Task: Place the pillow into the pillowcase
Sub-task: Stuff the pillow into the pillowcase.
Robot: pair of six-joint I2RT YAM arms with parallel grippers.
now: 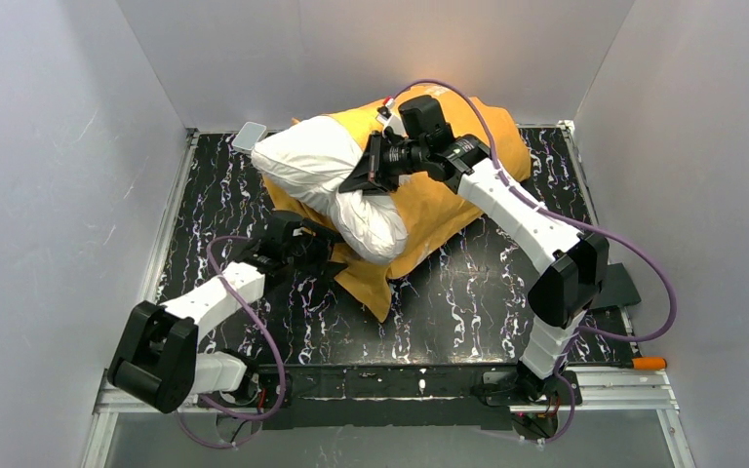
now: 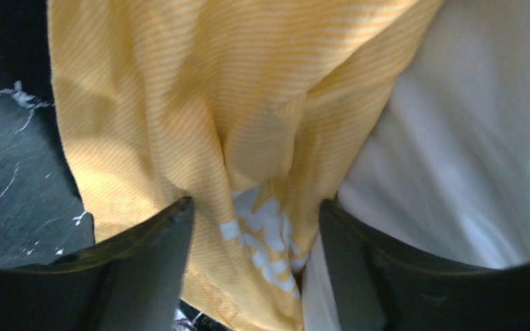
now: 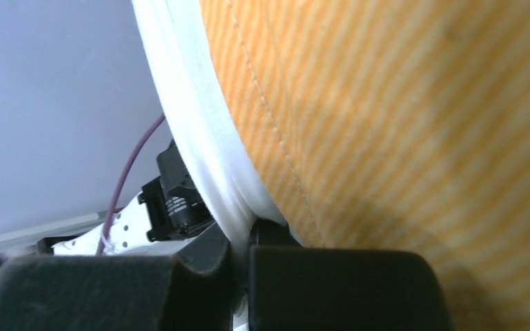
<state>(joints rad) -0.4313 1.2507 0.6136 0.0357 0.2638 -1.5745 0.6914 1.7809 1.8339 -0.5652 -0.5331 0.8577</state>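
Black marbled table, grey walls on three sides. Pillow sits toward 12 o'clock on the table, roughly half sleeved. Its bare white end pokes out toward 10 o'clock; the rest is under the pillowcase, orange-yellow side out, with a loose flap trailing to 6 o'clock.

Right gripper is pressed together on a white fold of pillow, right at the case's hem. Left gripper, at 7 o'clock of the bundle, has its jaws spread astride a slack fold of case, not nipping it as far as I can tell.

Handling guess: pillow is light and squashy and will bulge rather than slide. Case is thin, limp and bunches easily. Grab the case by its stitched hem, not mid-panel, and pull it toward 10 o'clock over the bare end.
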